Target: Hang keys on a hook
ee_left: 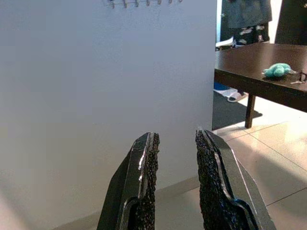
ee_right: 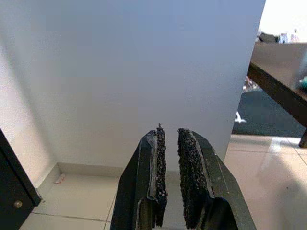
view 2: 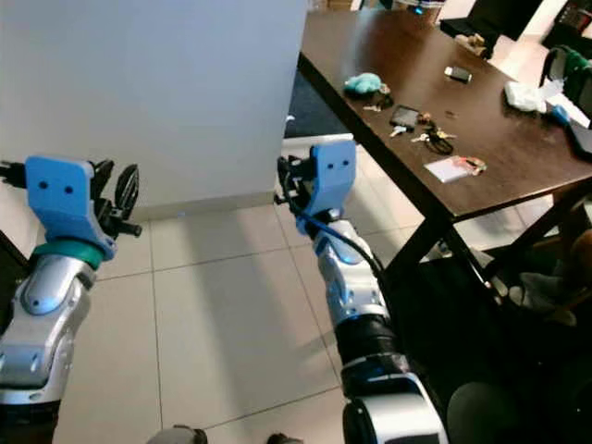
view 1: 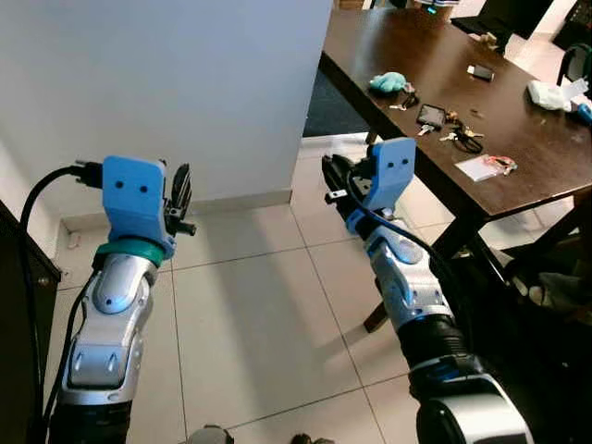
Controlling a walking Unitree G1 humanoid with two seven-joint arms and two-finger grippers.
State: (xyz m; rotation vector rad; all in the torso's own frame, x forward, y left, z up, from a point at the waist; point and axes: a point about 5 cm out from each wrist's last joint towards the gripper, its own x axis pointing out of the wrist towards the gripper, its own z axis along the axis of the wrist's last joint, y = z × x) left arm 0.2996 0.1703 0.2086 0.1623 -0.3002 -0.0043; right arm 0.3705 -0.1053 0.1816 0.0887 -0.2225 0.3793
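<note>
On the far left, left end effector point(view 1: 181, 196) hovers over the tiled floor point(view 1: 250, 314) facing the white wall point(view 1: 185, 92), fingers parted with a clear gap, nothing held; its wrist view catches a hook rack point(ee_left: 139, 3) high on that wall. Right of it, right end effector point(view 1: 335, 185) hangs beside the bench point(view 1: 518, 157) edge, fingers nearly together with a thin gap, empty. Further right, the keys point(view 1: 462, 137) lie flat on the bench top, well apart from both end effectors, just beside a dark fob point(view 1: 431, 115); a second small bunch sits near the teal plush point(view 1: 388, 81). Judgement: keys are light, hard metal, loose and jangly, slippery on flat blades, so best pinched at the ring or cord loop, which also leaves an opening for the hook. No containers visible; loose clutter on the bench includes a card point(view 1: 481, 167) and a phone point(view 1: 480, 72).
</note>
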